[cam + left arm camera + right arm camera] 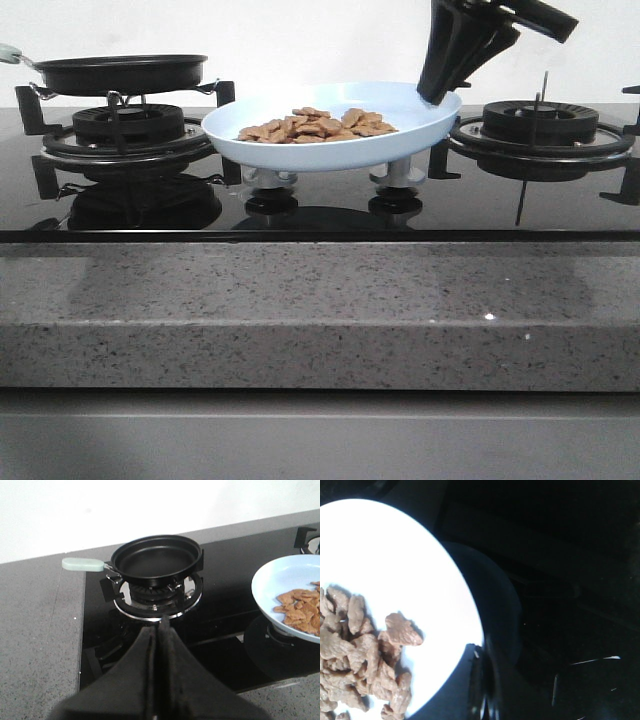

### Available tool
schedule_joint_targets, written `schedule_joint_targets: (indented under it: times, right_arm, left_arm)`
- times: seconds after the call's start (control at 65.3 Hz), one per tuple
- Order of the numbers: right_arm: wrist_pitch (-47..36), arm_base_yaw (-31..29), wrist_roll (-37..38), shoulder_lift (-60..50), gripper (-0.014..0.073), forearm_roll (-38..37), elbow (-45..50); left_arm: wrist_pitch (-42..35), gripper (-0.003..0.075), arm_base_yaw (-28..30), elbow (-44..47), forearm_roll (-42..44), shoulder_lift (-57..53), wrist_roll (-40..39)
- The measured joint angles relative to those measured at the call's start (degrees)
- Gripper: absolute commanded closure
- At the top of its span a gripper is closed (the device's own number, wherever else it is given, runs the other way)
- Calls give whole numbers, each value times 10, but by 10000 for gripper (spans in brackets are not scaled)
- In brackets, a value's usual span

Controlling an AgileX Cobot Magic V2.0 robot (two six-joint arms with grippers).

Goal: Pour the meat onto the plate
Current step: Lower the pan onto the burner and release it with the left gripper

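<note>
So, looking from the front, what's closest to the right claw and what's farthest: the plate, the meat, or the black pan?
Measured from the right claw:
1. Plate: the claw's tip sits at its right rim.
2. Meat: heaped mid-plate, to the claw's left.
3. Black pan: far left, on the left burner.

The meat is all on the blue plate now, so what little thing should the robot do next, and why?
Probably let go: open the right hand and lift it off the plate. The meat already lies heaped on the plate, the black frying pan sits empty on its burner, and the plate is tilted over the knobs, its right side held higher by the right hand. The left hand is shut and holds nothing.
</note>
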Motion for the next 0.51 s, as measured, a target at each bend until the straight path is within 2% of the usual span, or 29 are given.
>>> schedule_joint_targets:
  times: [0.505]
  right_arm:
    - [0, 0, 3, 0, 654, 0, 0]
  left_arm:
    - [-5, 741, 0, 0, 0, -1, 0]
